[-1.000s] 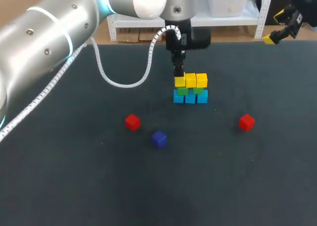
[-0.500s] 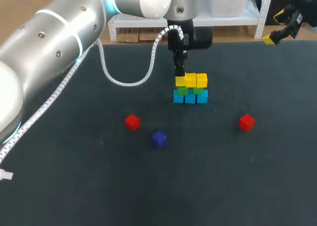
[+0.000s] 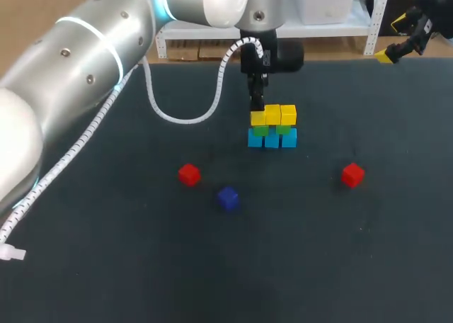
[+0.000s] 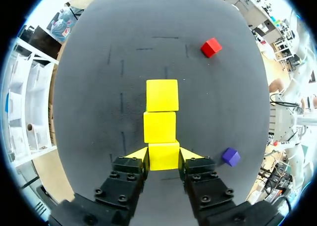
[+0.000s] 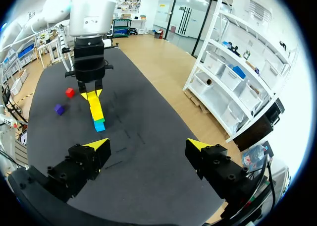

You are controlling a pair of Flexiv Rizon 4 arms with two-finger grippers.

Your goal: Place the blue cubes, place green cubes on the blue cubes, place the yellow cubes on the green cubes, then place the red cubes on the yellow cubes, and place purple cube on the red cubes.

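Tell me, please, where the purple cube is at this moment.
In the head view, the purple cube lies nearer the robot than the cube stack and slightly to its left, just beside the left red cube.

The bench [image 3: 106,266] is covered in a dark charcoal, matte sheet that takes up nearly all of the head view, and its far edge [image 3: 333,59] runs straight across. The covering looks slightly speckled and dull, without glare. Light falls on it softly and evenly, so shadows are faint and short. From the left wrist, thin dark dashes [image 4: 122,67] show on the surface, some lengthwise and some crosswise. A few similar short marks [image 5: 130,135] show from the right wrist.
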